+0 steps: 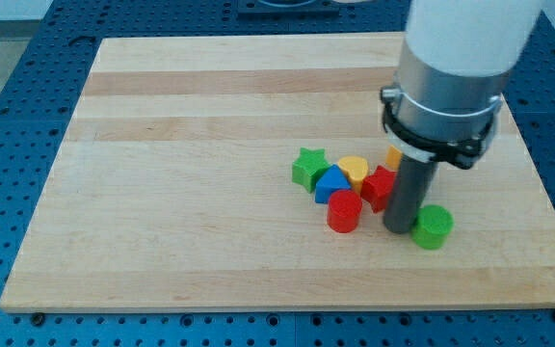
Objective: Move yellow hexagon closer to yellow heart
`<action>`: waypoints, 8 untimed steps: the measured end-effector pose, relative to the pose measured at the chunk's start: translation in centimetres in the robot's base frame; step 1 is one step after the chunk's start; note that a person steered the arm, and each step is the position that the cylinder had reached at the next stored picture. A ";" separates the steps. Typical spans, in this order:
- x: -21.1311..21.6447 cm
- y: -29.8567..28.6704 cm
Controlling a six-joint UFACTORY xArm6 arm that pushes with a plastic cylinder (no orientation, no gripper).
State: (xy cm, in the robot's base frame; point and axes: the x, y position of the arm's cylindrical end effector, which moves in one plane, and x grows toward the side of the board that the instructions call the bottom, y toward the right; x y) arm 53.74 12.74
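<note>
No claw, just my tip [398,229], down between red block [378,187] and green cylinder [434,226]. Yellow hexagon [393,156] (mostly hidden) beside rod; yellow heart [354,170] near, leftward.

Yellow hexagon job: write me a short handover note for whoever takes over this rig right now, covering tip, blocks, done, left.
My tip: on the board, between the red block at its left and the green cylinder at its right.
Yellow hexagon: only an edge shows, just behind the rod, toward the view's top.
Yellow heart: in the cluster with the green star, blue block and red cylinder.
Done: hexagon already sits near the heart; whether they touch cannot be told.
Left: likely a small nudge toward the view's left.
</note>
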 end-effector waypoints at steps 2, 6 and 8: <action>-1.2 5.0; -4.6 6.2; -4.6 5.4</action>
State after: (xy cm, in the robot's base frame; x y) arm 49.15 18.09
